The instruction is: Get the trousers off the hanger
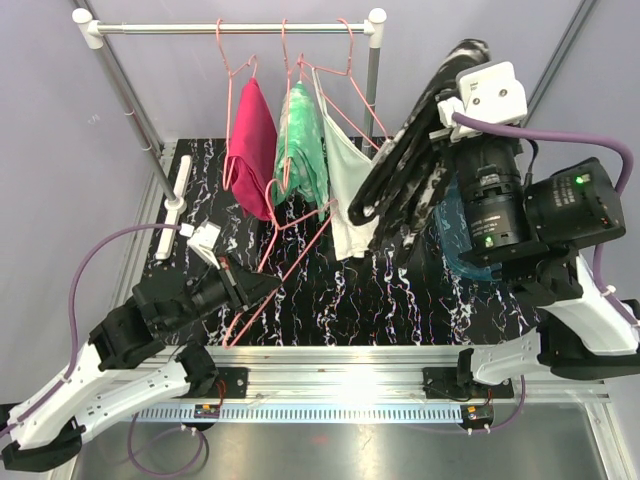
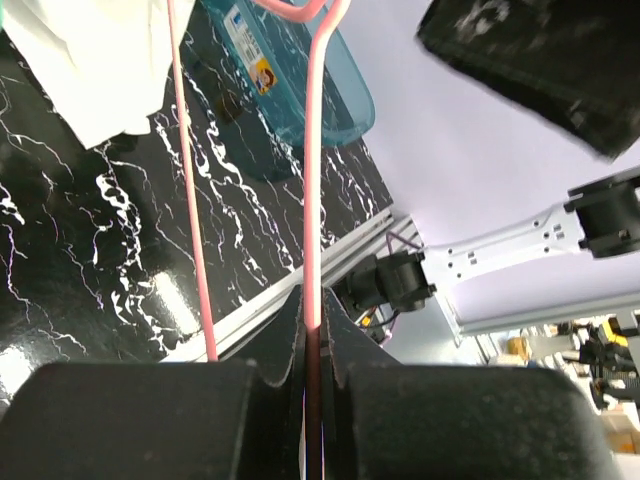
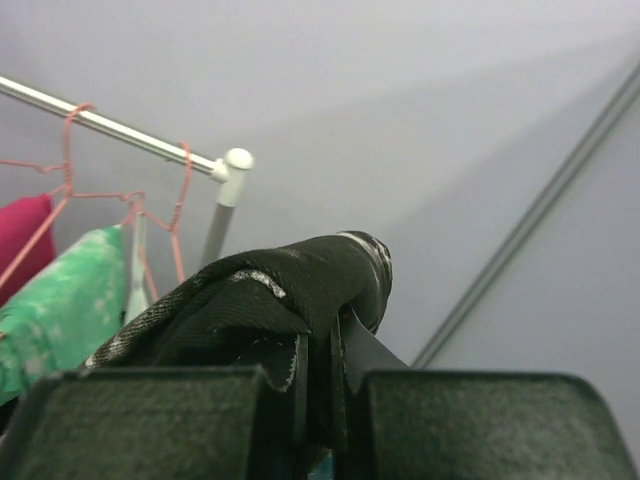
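The black trousers with white flecks (image 1: 410, 170) hang bunched from my right gripper (image 1: 458, 72), which is shut on them high above the table's right side. In the right wrist view the cloth (image 3: 270, 290) drapes over the closed gripper (image 3: 325, 350). My left gripper (image 1: 262, 288) is shut on a wire of a bare pink hanger (image 1: 295, 245) well above the table. In the left wrist view the gripper (image 2: 313, 320) pinches the pink wire (image 2: 312, 150), and part of my right arm shows dark at the upper right.
A rail (image 1: 235, 28) at the back holds pink hangers with a magenta garment (image 1: 252, 145), a green one (image 1: 302, 145) and a white one (image 1: 348, 185). A blue tub (image 1: 460, 240) sits under the right arm. A white bar (image 1: 178, 190) lies at the left.
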`<control>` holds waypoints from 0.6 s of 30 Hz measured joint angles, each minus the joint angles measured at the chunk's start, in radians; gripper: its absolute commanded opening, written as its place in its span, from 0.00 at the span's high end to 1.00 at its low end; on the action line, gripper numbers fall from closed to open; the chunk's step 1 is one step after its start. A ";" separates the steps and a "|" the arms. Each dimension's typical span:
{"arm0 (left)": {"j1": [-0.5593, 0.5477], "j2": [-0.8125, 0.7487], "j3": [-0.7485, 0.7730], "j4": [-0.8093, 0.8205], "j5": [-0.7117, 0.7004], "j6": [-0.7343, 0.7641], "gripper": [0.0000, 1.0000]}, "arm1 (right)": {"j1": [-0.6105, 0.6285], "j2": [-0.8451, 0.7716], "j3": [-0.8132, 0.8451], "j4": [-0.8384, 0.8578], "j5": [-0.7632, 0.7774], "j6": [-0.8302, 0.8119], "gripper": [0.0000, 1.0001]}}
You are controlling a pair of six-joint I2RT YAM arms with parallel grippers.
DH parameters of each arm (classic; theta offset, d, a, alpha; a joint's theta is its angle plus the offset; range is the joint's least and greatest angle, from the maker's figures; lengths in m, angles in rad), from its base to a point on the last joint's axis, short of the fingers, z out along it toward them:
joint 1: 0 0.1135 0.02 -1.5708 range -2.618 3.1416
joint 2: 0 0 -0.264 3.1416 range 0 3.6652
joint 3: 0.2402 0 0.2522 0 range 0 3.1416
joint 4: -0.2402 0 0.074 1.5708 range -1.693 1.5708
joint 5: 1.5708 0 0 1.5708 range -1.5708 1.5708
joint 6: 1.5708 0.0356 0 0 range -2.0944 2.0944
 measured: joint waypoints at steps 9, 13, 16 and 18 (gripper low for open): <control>0.000 -0.020 -0.010 -0.031 0.031 0.029 1.00 | -0.103 -0.114 -0.188 0.164 0.093 -0.171 1.00; 0.000 -0.019 -0.010 -0.027 0.033 0.037 1.00 | -0.288 -0.149 -0.266 0.087 0.093 -0.069 1.00; 0.000 -0.016 -0.026 -0.016 0.034 0.040 1.00 | -0.468 -0.186 -0.364 0.025 0.053 0.029 1.00; 0.000 -0.003 -0.043 -0.011 0.035 0.043 1.00 | -0.592 -0.204 -0.417 -0.034 0.036 0.101 1.00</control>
